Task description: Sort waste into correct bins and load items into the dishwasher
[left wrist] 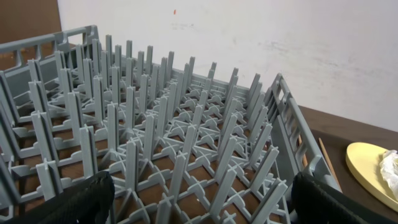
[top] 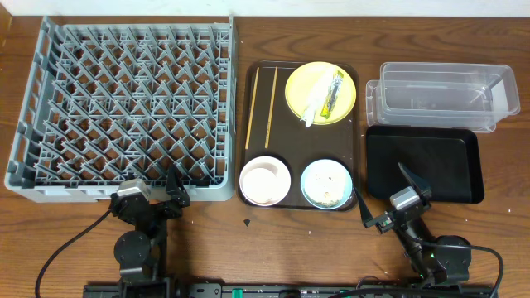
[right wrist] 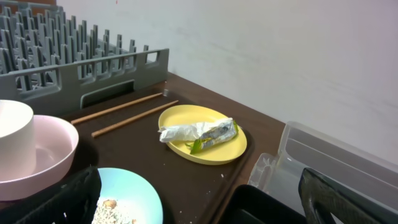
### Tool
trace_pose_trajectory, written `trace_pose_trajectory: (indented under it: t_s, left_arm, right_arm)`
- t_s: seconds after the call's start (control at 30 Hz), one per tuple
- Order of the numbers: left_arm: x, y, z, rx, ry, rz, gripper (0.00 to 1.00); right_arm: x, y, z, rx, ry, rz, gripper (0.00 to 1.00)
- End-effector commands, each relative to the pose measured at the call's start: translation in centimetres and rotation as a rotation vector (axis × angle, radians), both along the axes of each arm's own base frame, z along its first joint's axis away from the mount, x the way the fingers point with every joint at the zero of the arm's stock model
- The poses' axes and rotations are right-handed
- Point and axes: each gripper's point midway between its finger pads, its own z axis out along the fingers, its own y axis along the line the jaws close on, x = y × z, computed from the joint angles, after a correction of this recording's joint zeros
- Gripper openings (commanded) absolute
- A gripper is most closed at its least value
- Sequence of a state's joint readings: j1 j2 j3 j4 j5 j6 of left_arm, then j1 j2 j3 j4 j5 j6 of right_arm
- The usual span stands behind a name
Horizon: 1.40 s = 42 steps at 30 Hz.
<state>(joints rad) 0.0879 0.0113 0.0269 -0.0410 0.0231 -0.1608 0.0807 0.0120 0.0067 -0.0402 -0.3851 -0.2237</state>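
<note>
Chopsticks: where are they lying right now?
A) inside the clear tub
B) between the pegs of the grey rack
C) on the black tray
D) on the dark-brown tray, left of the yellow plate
D: the overhead view shows both chopsticks lying side by side along the left part of the dark-brown tray, beside the yellow plate.

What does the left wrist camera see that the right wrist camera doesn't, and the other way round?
Only the left wrist camera looks down inside the rack, between its pegs. Only the right wrist camera shows the white cup, the white bowl, the blue bowl with crumbs, and the clear tub. Both show the rack, the yellow plate, the wrapper on it, and a chopstick.
</note>
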Motion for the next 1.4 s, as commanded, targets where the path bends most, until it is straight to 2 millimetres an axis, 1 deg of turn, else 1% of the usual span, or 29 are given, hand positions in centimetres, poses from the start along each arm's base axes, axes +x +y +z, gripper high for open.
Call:
trace_pose_trajectory:
  t_s: [0.0,0.63,0.73,0.8,1.03,1.1,1.23,1.37]
  left_arm:
    - [-0.1,0.1,-1.7,-0.007,0.045,0.011,0.91]
    - [-0.1,0.1,-1.7,-0.008,0.044,0.01,0.91]
    - [0.0,0.1,-1.5,-0.007,0.036,0.01,0.91]
    - [0.0,0.1,-1.4,-0.007,0.033,0.01,0.91]
    - [0.1,-0.2,-0.5,-0.009,-0.005,-0.009,0.91]
    - [0.2,-0.3,-0.2,-0.01,-0.014,-0.017,0.91]
    - [0.4,-1.5,1.3,-0.009,-0.078,-0.087,0.92]
    - [0.1,-3.6,4.7,0.003,-0.191,-0.205,0.92]
  right_arm:
    - [0.1,-0.3,-0.1,-0.008,-0.003,-0.011,0.99]
    - [0.1,-0.3,-0.1,-0.008,-0.003,-0.011,0.99]
    - [0.1,-0.3,0.0,-0.01,-0.005,-0.012,0.99]
    - [0.2,-0.6,0.2,-0.04,-0.03,-0.029,0.99]
    - [0.2,-0.6,-0.1,-0.046,-0.02,-0.028,0.99]
    - [-0.1,0.0,0.2,-0.033,-0.026,0.009,0.99]
    - [-0.8,1.3,0.6,-0.015,-0.039,0.095,0.99]
    - [-0.9,1.4,1.9,0.125,-0.004,0.097,0.99]
